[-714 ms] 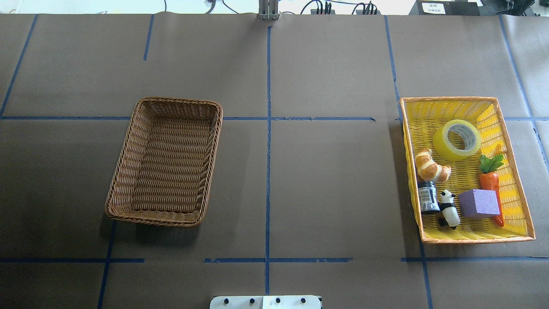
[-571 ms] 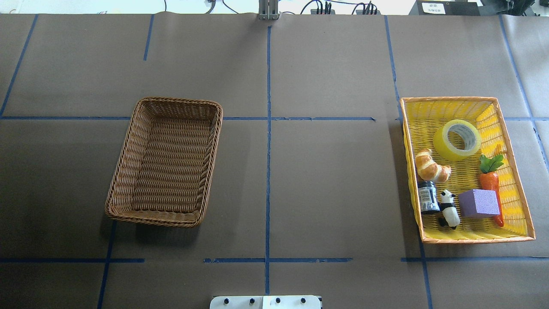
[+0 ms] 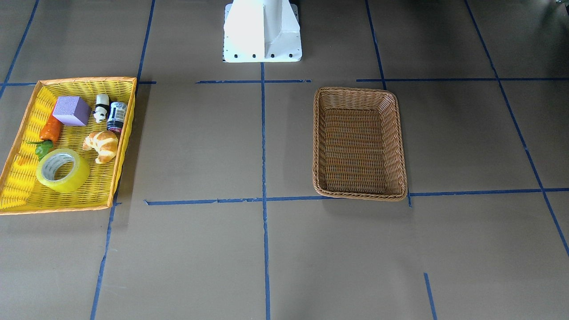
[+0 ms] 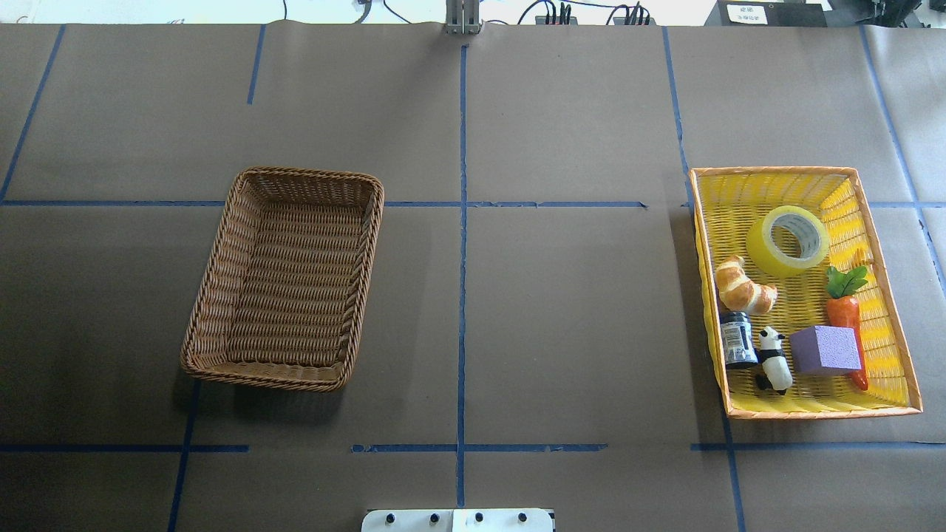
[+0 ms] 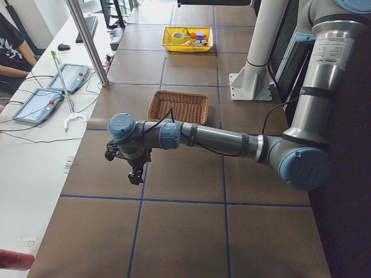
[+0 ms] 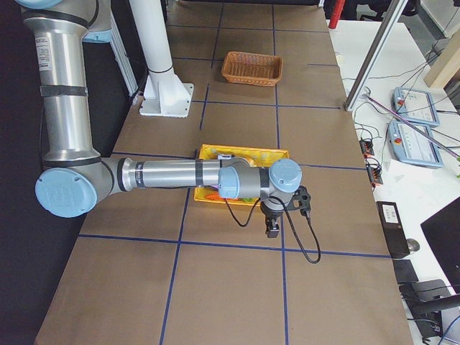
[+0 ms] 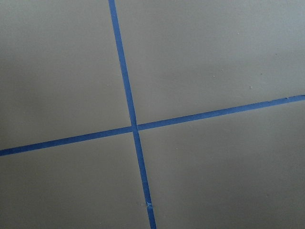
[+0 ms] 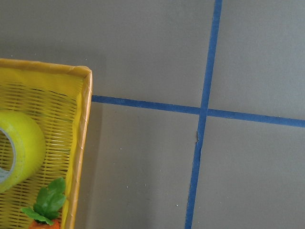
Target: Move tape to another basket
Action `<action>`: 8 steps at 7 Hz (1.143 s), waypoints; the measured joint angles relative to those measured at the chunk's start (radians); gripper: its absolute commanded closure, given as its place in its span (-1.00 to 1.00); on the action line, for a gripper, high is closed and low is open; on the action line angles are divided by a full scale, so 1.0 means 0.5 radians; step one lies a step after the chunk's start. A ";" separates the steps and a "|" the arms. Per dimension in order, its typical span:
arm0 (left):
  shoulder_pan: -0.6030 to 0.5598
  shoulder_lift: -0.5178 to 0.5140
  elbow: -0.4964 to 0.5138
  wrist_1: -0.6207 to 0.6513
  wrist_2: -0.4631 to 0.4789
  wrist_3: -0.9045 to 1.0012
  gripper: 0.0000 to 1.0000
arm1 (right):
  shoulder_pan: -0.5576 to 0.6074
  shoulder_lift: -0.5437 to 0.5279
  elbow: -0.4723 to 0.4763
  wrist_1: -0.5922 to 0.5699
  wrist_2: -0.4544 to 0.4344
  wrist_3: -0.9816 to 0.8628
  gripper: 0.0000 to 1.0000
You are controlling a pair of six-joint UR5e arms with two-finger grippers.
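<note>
The yellow tape roll (image 4: 765, 247) lies on its side in the far part of the yellow tray (image 4: 776, 171) at the table's right; it also shows in the front view (image 3: 73, 178) and at the left edge of the right wrist view (image 8: 24, 148). The brown wicker basket (image 4: 307, 174) stands empty left of centre, also in the front view (image 3: 355, 90). My left gripper (image 5: 134, 174) hangs over bare table beyond the basket's outer side. My right gripper (image 6: 273, 228) hangs just outside the yellow tray's outer side. I cannot tell whether either is open or shut.
The yellow tray also holds a croissant (image 4: 743, 287), a dark jar (image 4: 737, 340), a panda figure (image 4: 773, 360), a purple block (image 4: 825, 349) and a toy carrot (image 4: 844, 307). Blue tape lines (image 4: 462, 295) cross the brown table. The robot base (image 3: 262, 31) stands at the near middle edge.
</note>
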 measured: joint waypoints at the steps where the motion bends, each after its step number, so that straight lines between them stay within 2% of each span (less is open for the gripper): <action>1: 0.006 0.001 0.004 -0.001 -0.002 -0.001 -1.00 | -0.001 -0.005 0.000 0.001 0.025 0.000 -1.00; 5: 0.006 0.016 -0.040 0.000 -0.012 0.003 -1.00 | -0.083 -0.049 -0.004 0.069 0.089 0.014 -1.00; 8: 0.006 0.034 -0.044 -0.003 -0.057 0.004 -1.00 | -0.282 -0.027 -0.002 0.344 0.083 0.185 -1.00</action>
